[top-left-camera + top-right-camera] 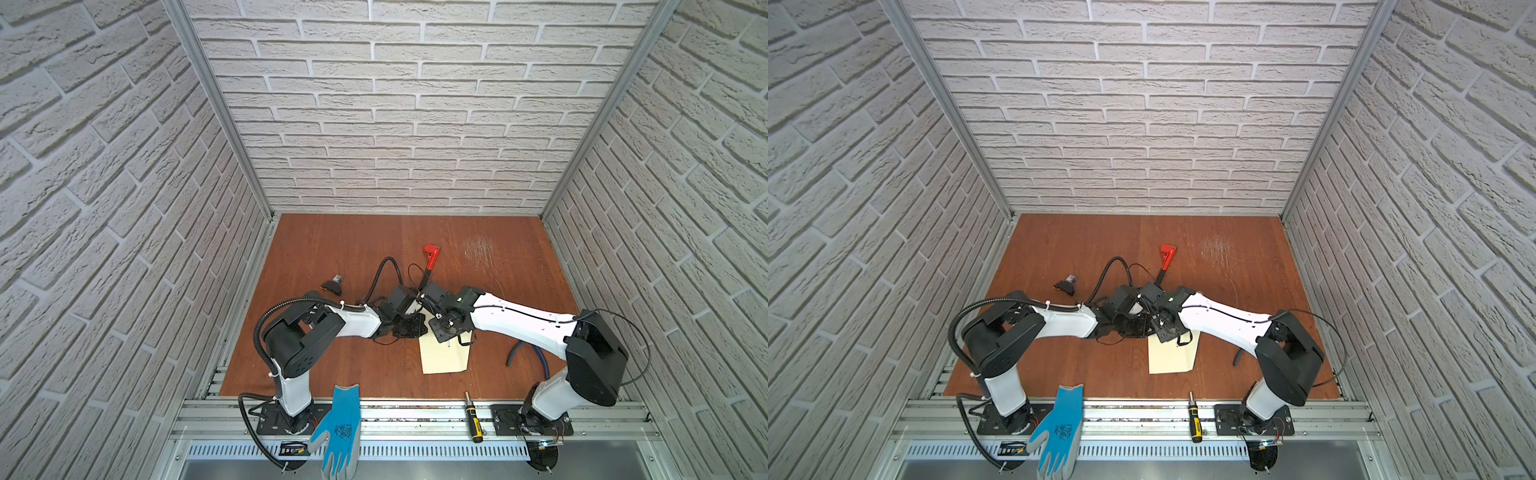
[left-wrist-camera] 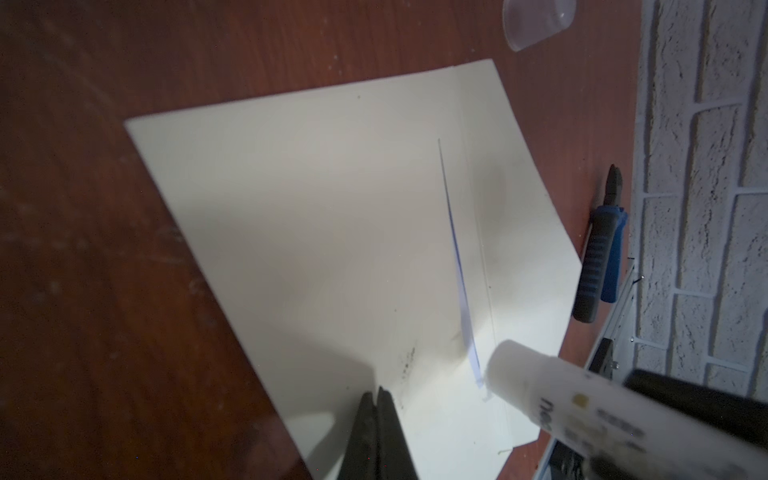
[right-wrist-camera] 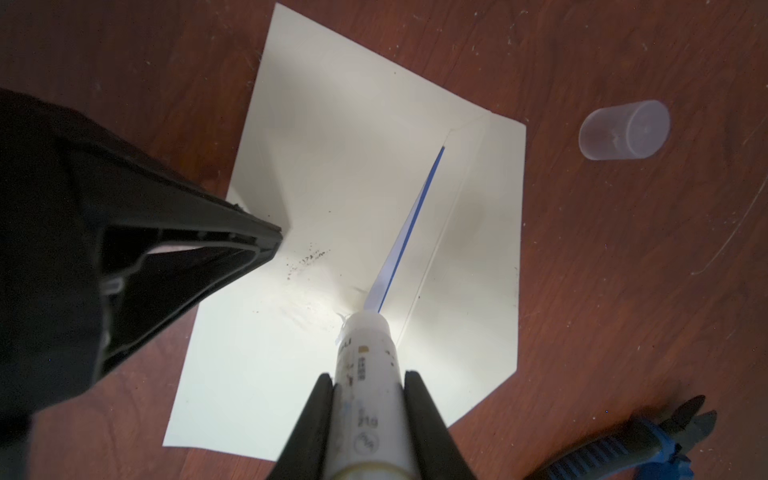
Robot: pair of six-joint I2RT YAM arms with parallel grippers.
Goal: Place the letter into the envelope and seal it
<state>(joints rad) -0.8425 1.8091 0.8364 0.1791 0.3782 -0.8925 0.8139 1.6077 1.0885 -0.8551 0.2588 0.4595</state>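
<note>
The envelope [image 1: 442, 357] lies flat on the wooden table [image 1: 332, 249], near the front middle, its far end hidden beneath the 2 wrists in both top views. The letter [image 3: 409, 232] is tucked inside, all but 1 thin blue-edged sliver showing at the mouth. A white glue stick [image 3: 365, 345] touches the paper right at the end of that sliver.

That looks to be the trouble spot. A stroke along the mouth could put glue on the letter instead of the flap [image 3: 486, 249], gumming the sheet to the envelope or dragging it back out. A hard push might also buckle or skid the thin paper, and a flap folded over the protruding edge could seal crooked.

The envelope's long axis appears to run from the front rail toward the back wall. The fold line lies parallel to it, and the open flap is spread flat toward the right arm's side.

The left gripper [image 2: 376, 395], fingers pressed together on nothing, pins the envelope's body with its tip. The right gripper [image 3: 369, 378] holds the glue stick, fingers narrow around the barrel.

A clear cap [image 3: 625, 129] lies on the table near 1 corner of the flap. Blue-handled cutters [image 2: 600, 257] rest just past its outer edge.
</note>
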